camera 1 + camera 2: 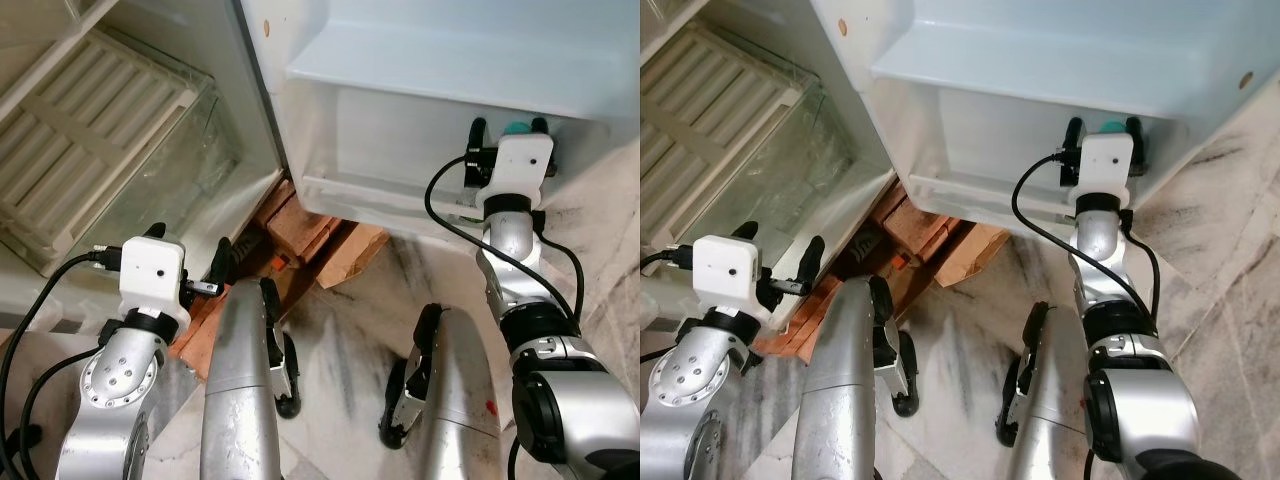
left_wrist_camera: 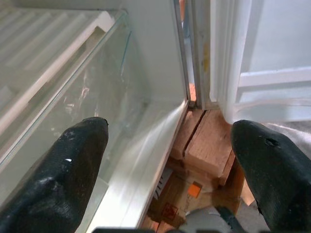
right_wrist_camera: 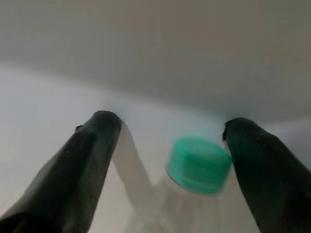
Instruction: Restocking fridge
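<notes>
Reaching into the fridge door's lower shelf [image 1: 400, 190], the right gripper [image 3: 167, 141] is standing spread around a green-capped bottle [image 3: 199, 164], which looks placed in that bin. Next, I'd guess, comes backing straight out without tipping it. The left gripper [image 2: 170, 160] is hanging open by the crisper drawer [image 1: 150, 190].

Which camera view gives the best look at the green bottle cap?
The right wrist view: the green cap sits large between the open right gripper fingers. Both eye views show just a green sliver above the wrist camera.
</notes>
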Robot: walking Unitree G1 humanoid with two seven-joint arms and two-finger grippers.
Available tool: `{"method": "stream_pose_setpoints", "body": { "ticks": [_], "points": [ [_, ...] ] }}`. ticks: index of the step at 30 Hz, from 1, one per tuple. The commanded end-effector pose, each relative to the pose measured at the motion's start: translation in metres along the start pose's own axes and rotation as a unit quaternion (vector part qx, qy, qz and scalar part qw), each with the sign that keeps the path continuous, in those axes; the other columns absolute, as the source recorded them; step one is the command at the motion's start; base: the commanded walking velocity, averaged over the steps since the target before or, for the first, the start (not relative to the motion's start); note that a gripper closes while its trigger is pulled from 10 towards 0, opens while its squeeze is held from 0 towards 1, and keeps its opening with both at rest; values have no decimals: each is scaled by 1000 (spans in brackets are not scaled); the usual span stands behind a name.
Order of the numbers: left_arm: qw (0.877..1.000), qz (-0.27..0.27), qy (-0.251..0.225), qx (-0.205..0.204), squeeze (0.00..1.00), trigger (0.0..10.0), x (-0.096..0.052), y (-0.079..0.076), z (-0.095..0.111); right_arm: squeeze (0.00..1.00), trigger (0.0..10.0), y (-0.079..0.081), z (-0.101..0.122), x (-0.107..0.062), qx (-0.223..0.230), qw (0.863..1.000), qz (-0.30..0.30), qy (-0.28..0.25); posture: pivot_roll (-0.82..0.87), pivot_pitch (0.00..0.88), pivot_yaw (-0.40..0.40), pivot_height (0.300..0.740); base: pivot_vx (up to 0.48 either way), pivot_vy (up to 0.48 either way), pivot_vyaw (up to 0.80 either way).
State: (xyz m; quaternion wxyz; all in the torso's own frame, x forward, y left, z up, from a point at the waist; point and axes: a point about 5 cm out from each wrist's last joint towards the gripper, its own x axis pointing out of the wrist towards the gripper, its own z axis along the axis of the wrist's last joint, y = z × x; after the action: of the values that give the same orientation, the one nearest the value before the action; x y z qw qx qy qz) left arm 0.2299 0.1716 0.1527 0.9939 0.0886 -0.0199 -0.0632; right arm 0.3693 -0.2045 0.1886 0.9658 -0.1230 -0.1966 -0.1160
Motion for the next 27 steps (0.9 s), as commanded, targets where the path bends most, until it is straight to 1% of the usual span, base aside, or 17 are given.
{"method": "stream_pose_setpoints", "body": {
  "ticks": [1, 2, 4, 5, 6, 8, 13, 14, 18, 19, 20, 21, 22, 23, 24, 26, 27],
  "points": [
    [1000, 3, 12, 3, 0, 10000, -2, 1, -8, 1000, 10000, 5, -2, -6, 16, 1000, 7, 16, 241, 249, 73, 540, 0, 0, 0],
    [1000, 2, 9, 2, 0, 10000, -1, 1, -7, 1000, 10000, 6, 0, -12, 21, 1000, 12, 19, 240, 246, 73, 540, 0, 0, 0],
    [1000, 2, 8, 2, 0, 10000, 0, 0, -8, 1000, 10000, 8, 0, -18, 28, 999, 16, 23, 234, 230, 73, 540, 0, 0, 0],
    [1000, 2, 6, 1, 0, 10000, 2, 0, -8, 1000, 10000, 10, 2, -25, 31, 999, 25, 20, 229, 219, 75, 540, 0, 0, 0],
    [1000, 2, 5, 1, 0, 10000, 2, 0, -8, 1000, 10000, 11, 3, -27, 31, 999, 28, 20, 229, 219, 75, 540, 0, 0, 0],
    [1000, 1, 3, -2, 0, 10000, 5, -1, -9, 1000, 10000, 13, 8, -37, 27, 999, 39, 11, 213, 189, 83, 540, 0, 0, 0],
    [1000, -5, 4, -9, 0, 10000, 9, -3, -12, 1000, 10000, 20, 14, -55, 24, 998, 55, 9, 187, 157, 95, 540, 0, 0, 0],
    [1000, -8, 6, -20, 0, 10000, 10, -4, -15, 1000, 10000, 22, 16, -66, 28, 997, 67, 17, 171, 136, 98, 540, 0, 0, 0],
    [999, -9, 26, -29, 0, 10000, 13, -7, -24, 1000, 10000, 26, 13, -90, 42, 993, 99, 41, 146, 97, 90, 540, 0, 0, 0],
    [999, -12, 26, -31, 0, 10000, 14, -10, -27, 1000, 10000, 27, 11, -99, 46, 992, 107, 51, 133, 73, 79, 540, 0, 0, 0],
    [999, -12, 26, -31, 0, 10000, 14, -10, -27, 1000, 10000, 27, 11, -99, 46, 992, 107, 51, 133, 73, 79, 540, 0, 0, 0],
    [999, -14, 25, -33, 0, 10000, 14, -11, -28, 835, 10000, 28, 9, -104, 46, 991, 111, 55, 130, 66, 77, 540, 0, 0, 0],
    [999, -17, 26, -36, 0, 10000, 16, -16, -32, 0, 10000, 30, 3, -114, 48, 990, 113, 77, 120, 32, 65, 540, 0, 0, 0],
    [999, -17, 26, -37, 0, 10000, 17, -17, -34, 0, 10000, 30, -1, -117, 41, 989, 110, 87, 117, 23, 64, 540, 0, 0, 0],
    [999, -12, 20, -36, 0, 10000, 17, -18, -36, 0, 10000, 30, -7, -126, 46, 989, 104, 95, 111, 0, 57, 540, 0, 0, 0],
    [999, -4, 15, -35, 0, 10000, 17, -16, -36, 0, 10000, 28, -9, -130, 58, 988, 98, 101, 110, 0, 57, 540, 0, 0, 0],
    [999, 6, 16, -37, 0, 10000, 18, -14, -39, 0, 10000, 27, -11, -133, 73, 987, 91, 111, 112, 0, 52, 540, 0, 0, 0]
  ]
}}
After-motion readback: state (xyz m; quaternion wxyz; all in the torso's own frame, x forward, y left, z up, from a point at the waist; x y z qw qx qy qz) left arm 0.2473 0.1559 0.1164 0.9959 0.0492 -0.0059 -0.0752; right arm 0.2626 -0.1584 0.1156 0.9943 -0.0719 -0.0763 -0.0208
